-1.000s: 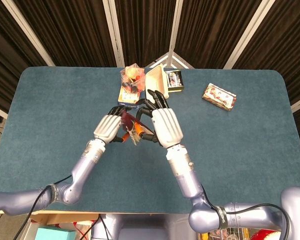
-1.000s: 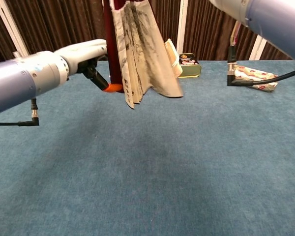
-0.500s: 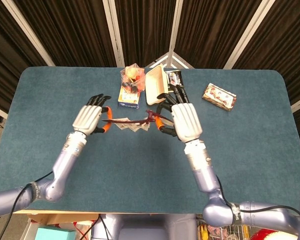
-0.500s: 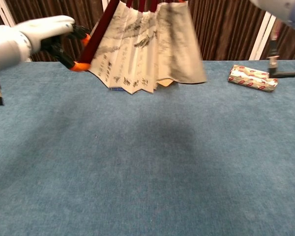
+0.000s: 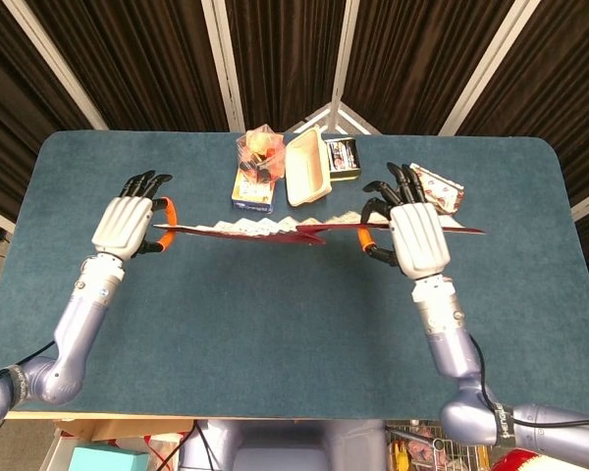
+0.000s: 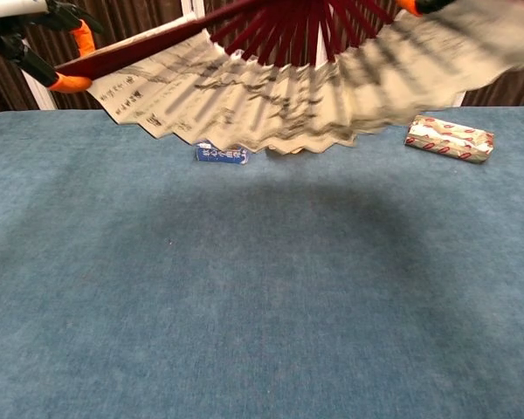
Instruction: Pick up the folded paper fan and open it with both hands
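The paper fan (image 6: 271,92) is spread wide open and held up in the air above the middle of the blue counter (image 5: 275,324), well clear of its surface. In the chest view its dark red ribs radiate from the top centre and the pleated cream leaf, marked with ink painting and writing, arcs from about 9 o'clock round to 3 o'clock; its right end is blurred. In the head view the fan shows edge-on as a thin line running between the two hands.

The left hand (image 5: 126,224) grips the fan's left outer rib, its index finger on the rib and its orange-tipped thumb under it. The right hand (image 5: 412,231) grips the fan's right outer rib partway along, fingers bent around it, with the red rib sticking out past the hand toward 3 o'clock.

On the counter behind the fan, toward 12 o'clock, sit a cream tray (image 5: 308,167) standing tilted, a small dark tin (image 5: 343,157) just beside it at 3 o'clock, and a blue box (image 5: 251,191) at its 9 o'clock with a clear packet of orange things (image 5: 260,149) touching its far end. A patterned wrapped packet (image 6: 448,138) lies near the right hand, at about 1 o'clock from it.
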### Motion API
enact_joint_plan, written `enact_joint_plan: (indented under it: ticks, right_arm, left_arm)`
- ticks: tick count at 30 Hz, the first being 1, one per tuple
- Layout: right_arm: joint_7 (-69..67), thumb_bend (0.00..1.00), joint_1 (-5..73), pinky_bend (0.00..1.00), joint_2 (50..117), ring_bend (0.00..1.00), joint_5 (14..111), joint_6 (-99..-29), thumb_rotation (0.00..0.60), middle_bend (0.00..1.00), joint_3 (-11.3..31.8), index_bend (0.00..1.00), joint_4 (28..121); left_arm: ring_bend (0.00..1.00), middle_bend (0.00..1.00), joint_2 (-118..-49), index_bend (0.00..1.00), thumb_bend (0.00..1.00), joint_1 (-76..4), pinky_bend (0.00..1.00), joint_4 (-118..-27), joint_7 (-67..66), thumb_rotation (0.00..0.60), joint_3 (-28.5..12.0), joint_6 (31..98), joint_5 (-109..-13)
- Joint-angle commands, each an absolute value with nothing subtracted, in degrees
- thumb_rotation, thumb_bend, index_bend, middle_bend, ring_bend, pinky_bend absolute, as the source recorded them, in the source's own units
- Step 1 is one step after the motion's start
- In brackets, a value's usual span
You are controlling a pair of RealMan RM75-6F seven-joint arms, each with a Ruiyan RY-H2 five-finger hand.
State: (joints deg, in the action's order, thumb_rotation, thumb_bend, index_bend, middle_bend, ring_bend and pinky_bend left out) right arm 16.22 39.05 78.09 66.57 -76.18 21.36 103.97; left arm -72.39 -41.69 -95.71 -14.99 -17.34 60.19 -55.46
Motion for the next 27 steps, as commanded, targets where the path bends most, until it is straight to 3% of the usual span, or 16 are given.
enact_joint_plan:
  ticks: [1, 13, 27]
  right_arm:
    - [15.4, 0.58, 37.7, 0.01, 76.8, 0.08, 69.5, -76.8, 0.6, 0.32, 19.6, 0.76, 102.5]
    - [13.3, 0.58, 35.3, 0.01, 75.1, 0.08, 79.1, -77.4, 0.6, 0.32, 14.3, 0.76, 96.7]
    - [10.4, 0.58, 33.8, 0.01, 77.0, 0.08, 83.0, -78.4, 0.6, 0.32, 12.4, 0.76, 89.2]
  left_arm:
    - [0.0, 0.1, -71.8, 0.69, 0.55, -41.5, 0.0, -96.1, -15.4, 0.6, -17.1, 60.4, -55.5]
    - [0.0, 0.1, -72.6, 0.69, 0.55, -42.2, 0.0, -97.3, -18.2, 0.6, -16.9, 62.7, -55.2]
    - [0.0, 0.1, -77.2, 0.69, 0.55, -44.0, 0.0, -94.8, -20.7, 0.6, -16.5, 64.3, -55.8]
